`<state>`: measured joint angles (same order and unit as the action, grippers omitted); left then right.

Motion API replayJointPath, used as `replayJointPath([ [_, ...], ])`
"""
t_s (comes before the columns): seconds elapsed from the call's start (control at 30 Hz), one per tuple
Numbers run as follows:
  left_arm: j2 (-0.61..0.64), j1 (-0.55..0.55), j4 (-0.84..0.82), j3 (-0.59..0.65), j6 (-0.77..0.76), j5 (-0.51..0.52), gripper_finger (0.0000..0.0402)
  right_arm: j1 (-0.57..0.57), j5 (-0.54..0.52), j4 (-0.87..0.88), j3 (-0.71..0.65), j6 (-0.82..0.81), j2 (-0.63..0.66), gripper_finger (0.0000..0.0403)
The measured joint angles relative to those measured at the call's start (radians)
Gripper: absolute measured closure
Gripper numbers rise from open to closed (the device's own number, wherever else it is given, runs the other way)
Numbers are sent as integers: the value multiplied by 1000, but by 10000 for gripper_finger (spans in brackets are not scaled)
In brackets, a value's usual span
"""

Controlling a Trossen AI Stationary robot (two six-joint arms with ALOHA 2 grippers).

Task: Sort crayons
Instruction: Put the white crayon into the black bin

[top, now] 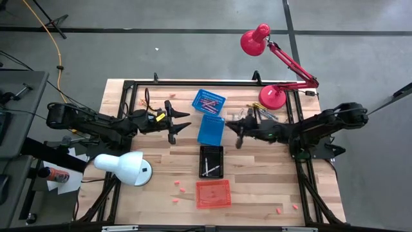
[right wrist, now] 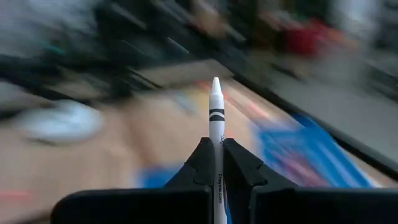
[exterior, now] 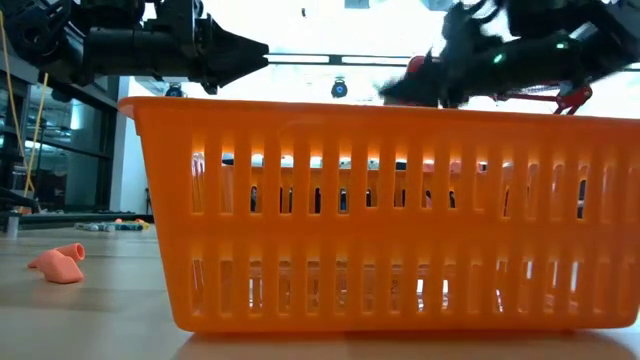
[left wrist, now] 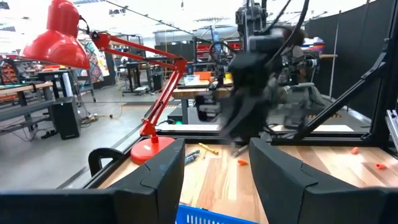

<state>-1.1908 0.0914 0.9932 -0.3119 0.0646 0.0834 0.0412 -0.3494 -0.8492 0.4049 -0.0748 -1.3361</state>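
Note:
My right gripper (top: 234, 126) hovers above the table's middle right, shut on a white crayon (right wrist: 216, 109) with black bands. My left gripper (top: 182, 122) stands open and empty in the air left of a blue basket (top: 210, 129). A second blue basket (top: 208, 101) at the far side holds pinkish crayons. A black basket (top: 211, 161) holds white crayons. An orange basket (top: 213, 193) stands near the front edge. Loose crayons (top: 265, 116) lie on the table beside the red lamp's base. My right gripper pinches the white crayon's paper-wrapped body (right wrist: 216, 163) between its two fingers. The fingers lie along the crayon, and its pointed end (right wrist: 216, 84) sticks out forward past the fingertips. The crayon is lifted clear of the table.
A red desk lamp (top: 272, 96) stands at the far right and a white lamp (top: 125, 166) at the near left. Small pink bits (top: 180, 189) lie scattered near the front edge. The orange basket (exterior: 380, 210) fills the low view.

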Motion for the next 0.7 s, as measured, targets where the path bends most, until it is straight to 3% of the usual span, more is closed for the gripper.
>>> replayJointPath([
  [0.07,0,0,0,0,13,0,232,-16,155,-202,-45,45,0,400],
  [0.13,0,0,1,0,35,0,232,-28,245,-346,-60,54,0,400],
  [0.3,0,0,25,0,76,-25,232,-29,385,-356,-24,83,0,400],
  [0.7,0,0,34,0,86,-46,232,-13,406,-293,3,102,0,400],
])
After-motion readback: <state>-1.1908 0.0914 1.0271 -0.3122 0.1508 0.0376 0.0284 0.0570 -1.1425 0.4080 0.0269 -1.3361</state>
